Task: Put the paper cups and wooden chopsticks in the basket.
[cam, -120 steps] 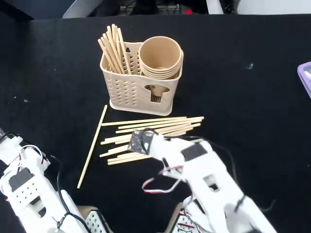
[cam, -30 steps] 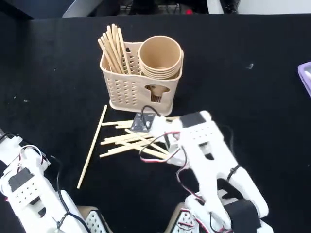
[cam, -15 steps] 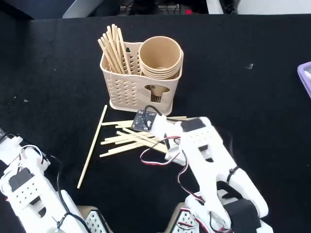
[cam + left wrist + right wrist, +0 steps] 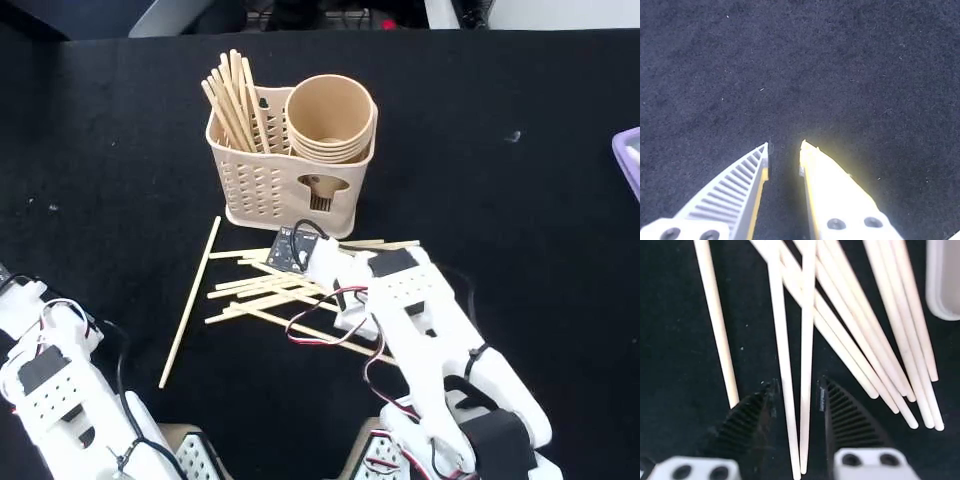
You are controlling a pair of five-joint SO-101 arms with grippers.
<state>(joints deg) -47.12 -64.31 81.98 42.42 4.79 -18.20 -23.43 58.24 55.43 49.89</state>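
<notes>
The beige basket (image 4: 285,185) stands at the back middle of the black table. Stacked paper cups (image 4: 330,115) fill one compartment and a bundle of wooden chopsticks (image 4: 235,95) stands in the other. In front of it lie several loose chopsticks (image 4: 255,288), fanned out and crossing (image 4: 850,335). A single chopstick (image 4: 190,300) lies apart to the left. My right gripper (image 4: 797,386) is low over the pile, open, with two chopsticks lying between its fingers. At the front left corner my left gripper (image 4: 783,146) hangs slightly open over bare cloth, holding nothing.
A purple object (image 4: 628,160) pokes in at the right edge. The left arm's white body (image 4: 50,390) takes up the front left corner. The right arm (image 4: 430,340) covers the right ends of the loose chopsticks.
The right arm has moved forward over the pile, towards the basket. The loose chopsticks got pushed out of their neat row, and one now slants out towards the front right.
</notes>
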